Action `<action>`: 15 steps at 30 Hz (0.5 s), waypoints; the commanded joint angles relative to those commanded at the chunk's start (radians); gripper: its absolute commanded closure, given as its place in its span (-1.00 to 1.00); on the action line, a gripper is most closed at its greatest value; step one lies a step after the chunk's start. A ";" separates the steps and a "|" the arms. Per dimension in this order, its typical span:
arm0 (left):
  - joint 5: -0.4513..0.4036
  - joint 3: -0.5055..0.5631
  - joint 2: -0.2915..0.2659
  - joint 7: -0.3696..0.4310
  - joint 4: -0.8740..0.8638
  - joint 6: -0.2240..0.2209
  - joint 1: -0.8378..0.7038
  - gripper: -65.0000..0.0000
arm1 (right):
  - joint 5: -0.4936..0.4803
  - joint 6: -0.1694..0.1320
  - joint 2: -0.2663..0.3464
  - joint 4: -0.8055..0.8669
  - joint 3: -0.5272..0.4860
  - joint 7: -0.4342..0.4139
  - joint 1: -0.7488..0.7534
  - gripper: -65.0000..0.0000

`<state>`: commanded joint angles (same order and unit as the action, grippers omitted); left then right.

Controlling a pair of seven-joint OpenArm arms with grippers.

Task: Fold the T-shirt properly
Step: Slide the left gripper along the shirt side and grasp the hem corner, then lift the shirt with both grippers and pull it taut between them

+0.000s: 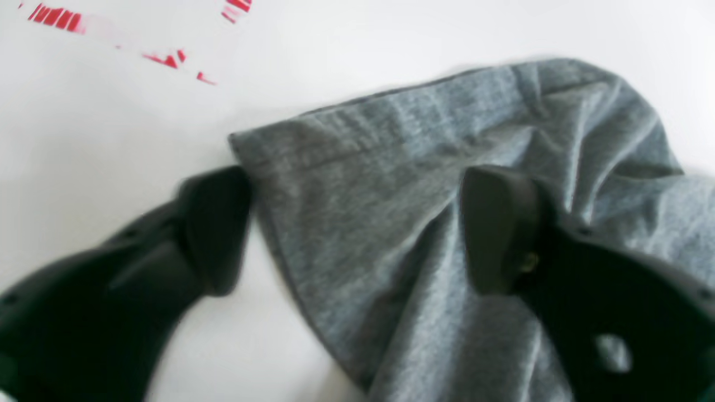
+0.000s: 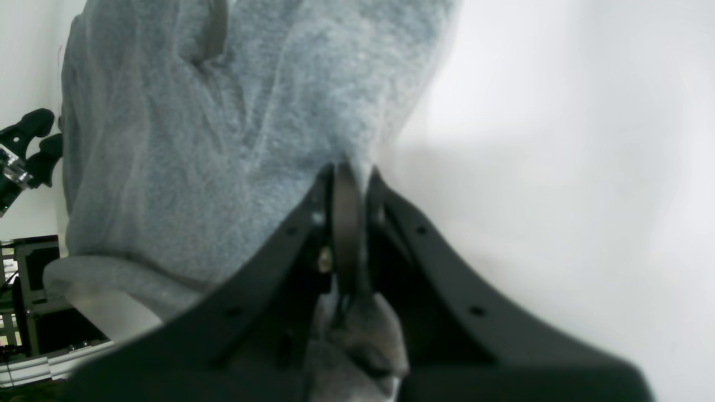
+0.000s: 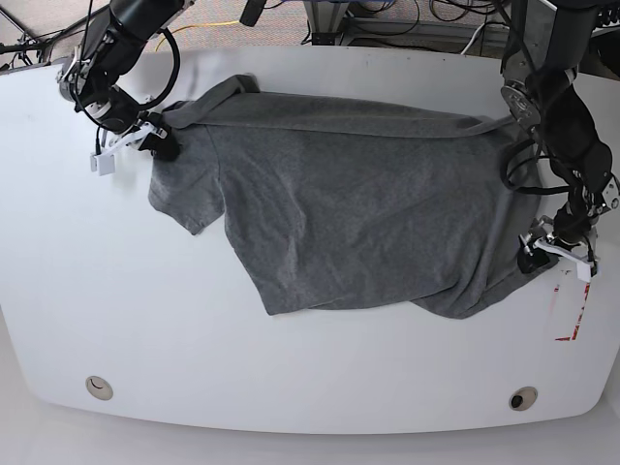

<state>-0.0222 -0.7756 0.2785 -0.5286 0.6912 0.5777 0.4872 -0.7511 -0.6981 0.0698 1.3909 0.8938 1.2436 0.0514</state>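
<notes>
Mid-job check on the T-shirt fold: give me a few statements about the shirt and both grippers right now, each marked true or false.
1. The right gripper is shut on the T-shirt. True.
2. The left gripper is clamped shut on the fabric. False: its fingers stand apart, with a hemmed corner of the shirt between them.
3. The shirt is already folded into a neat rectangle. False: it lies spread and wrinkled across the table.
4. The two grippers are at opposite ends of the shirt. True.
5. Red markings are on the table near the left gripper. True.
</notes>
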 joint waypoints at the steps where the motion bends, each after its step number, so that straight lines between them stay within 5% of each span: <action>1: 0.000 0.000 0.000 0.000 -0.002 0.000 0.000 0.28 | 0.002 0.000 0.002 0.000 0.002 0.000 0.000 1.00; 4: -0.003 0.000 0.000 0.011 -0.003 -0.002 0.002 0.94 | 0.003 0.000 0.003 0.000 0.002 0.000 0.002 1.00; 5: -0.005 0.002 0.000 0.012 -0.003 -0.002 0.006 1.00 | 0.003 0.000 0.003 0.000 0.002 0.000 0.000 1.00; 11: -0.003 -0.002 0.006 -0.002 0.006 0.005 0.014 1.00 | 0.003 0.000 0.031 0.000 -0.003 0.000 -0.008 1.00; 15: 0.005 -0.006 0.046 -0.083 0.064 0.006 -0.023 1.00 | 0.003 0.000 0.075 -0.002 -0.006 0.000 -0.049 1.00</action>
<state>-0.0176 -0.7818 0.3245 -0.6114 0.7557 0.5838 0.4641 -0.7480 -0.6981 0.1450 1.3894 0.8876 1.2436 0.0023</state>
